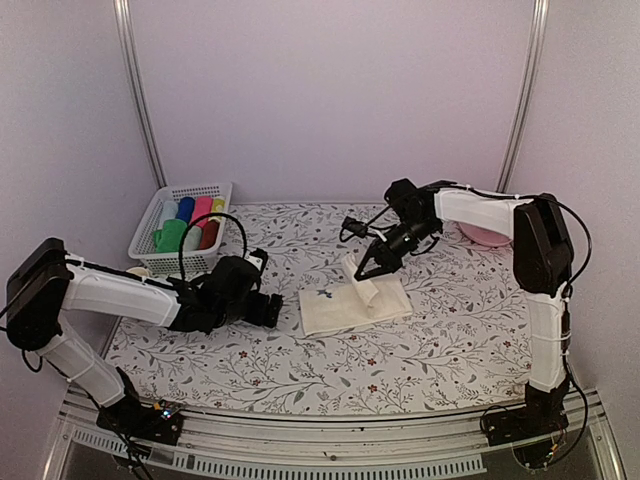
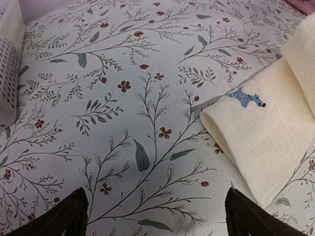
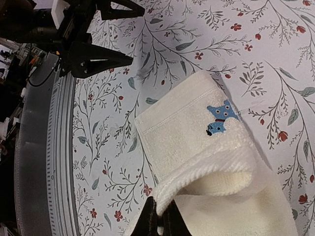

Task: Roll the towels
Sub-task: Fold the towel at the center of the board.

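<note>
basket, 10 o'clock: green towel among coloured rolls, shape unclear. left tool: fingers wide apart, empty, just beside cream towel, centre. right tool, 1 o'clock: clamped on its far edge, lifted into a first curl; rolling barely begun.

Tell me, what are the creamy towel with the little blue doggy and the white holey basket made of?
The cream-white folded towel looks like soft cotton terry cloth. It has a fuzzy matte pile, a flat woven band near its edge, and a stitched blue dog. The white rectangular basket is probably hard moulded plastic, because its wall is smooth with neat, even rows of holes.
</note>
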